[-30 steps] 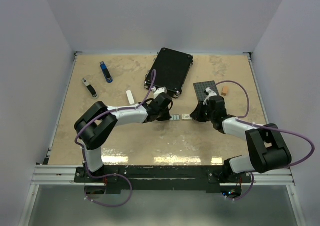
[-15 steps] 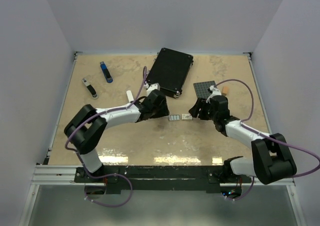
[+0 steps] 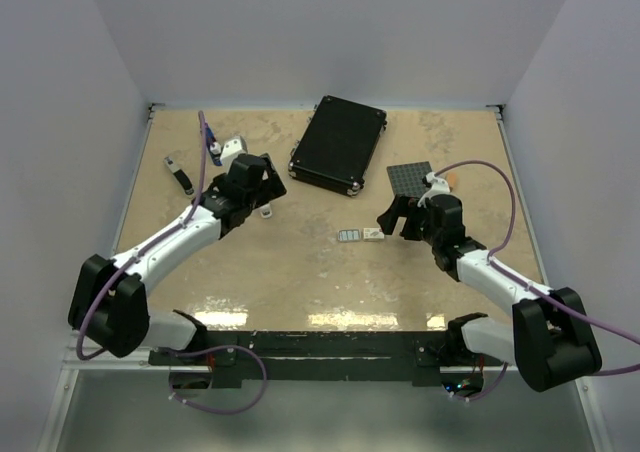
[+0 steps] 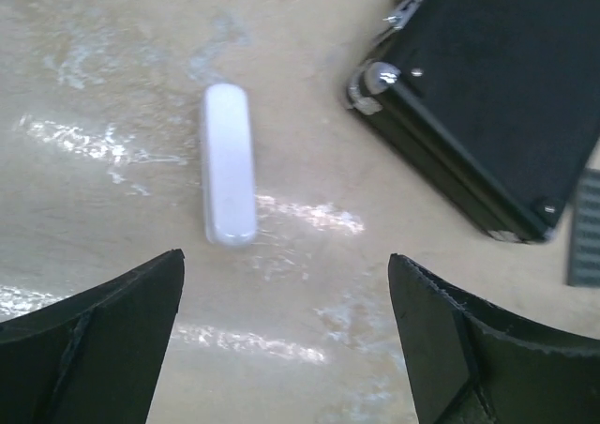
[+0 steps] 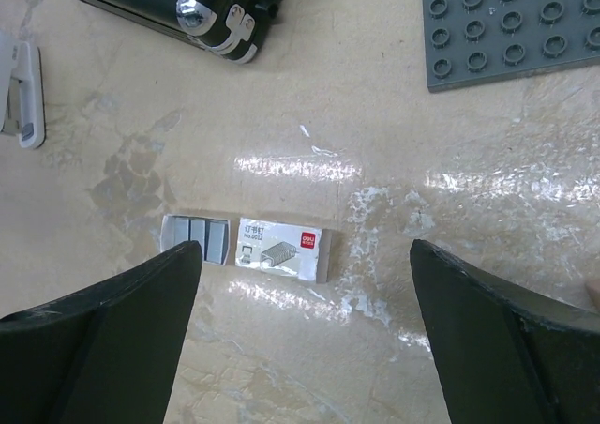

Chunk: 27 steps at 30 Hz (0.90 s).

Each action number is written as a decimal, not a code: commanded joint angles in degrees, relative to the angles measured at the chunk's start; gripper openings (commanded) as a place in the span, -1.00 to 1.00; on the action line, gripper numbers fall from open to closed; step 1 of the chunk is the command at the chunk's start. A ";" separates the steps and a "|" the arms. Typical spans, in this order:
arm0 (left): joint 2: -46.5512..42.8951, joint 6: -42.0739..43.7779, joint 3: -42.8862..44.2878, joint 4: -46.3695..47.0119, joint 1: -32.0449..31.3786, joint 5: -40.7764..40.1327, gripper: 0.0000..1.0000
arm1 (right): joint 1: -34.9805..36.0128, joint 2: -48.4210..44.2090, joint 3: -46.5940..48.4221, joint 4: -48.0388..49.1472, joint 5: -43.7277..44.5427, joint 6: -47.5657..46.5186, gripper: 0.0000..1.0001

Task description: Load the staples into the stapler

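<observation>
The staples (image 5: pixel 284 248) are a small white box with a red mark, lying flat on the table. Its tray (image 5: pixel 195 237) is slid out to the left and shows grey staple strips. In the top view the box (image 3: pixel 373 234) lies mid-table, just left of my right gripper (image 3: pixel 392 222). My right gripper (image 5: pixel 307 246) hangs open above the box, holding nothing. The stapler (image 4: pixel 229 166), a white elongated bar, lies just ahead of my open, empty left gripper (image 4: pixel 286 260). The stapler (image 5: pixel 23 96) also shows at the right wrist view's left edge. My left gripper (image 3: pixel 262 194) mostly covers it from above.
A black case (image 3: pixel 340 142) lies at the back centre, close to the right of the stapler. A grey studded baseplate (image 3: pixel 412 179) and an orange cube (image 3: pixel 450 180) sit behind my right gripper. A blue stick (image 3: pixel 213 144) and a black-and-silver item (image 3: pixel 180 175) lie at the back left.
Both grippers have opened and let go of the staples box. My left arm swung left and back, away from the box to the stapler. My right gripper drew slightly right.
</observation>
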 commanded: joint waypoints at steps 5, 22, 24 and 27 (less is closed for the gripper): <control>13.22 3.78 3.43 -3.89 3.68 -3.51 0.81 | -0.14 -0.25 -0.60 2.07 0.79 -0.64 0.97; 15.99 2.55 0.56 -3.72 3.68 -1.67 -0.69 | -0.15 0.19 -0.69 2.69 -0.44 -0.73 0.96; 14.31 2.29 -1.12 -4.07 3.33 -0.88 -0.71 | -0.06 0.19 -0.60 2.69 -0.62 -0.73 0.96; 9.92 1.59 -5.07 -6.08 2.45 -0.79 -0.72 | -0.06 0.10 -0.69 2.87 -1.14 -0.90 0.96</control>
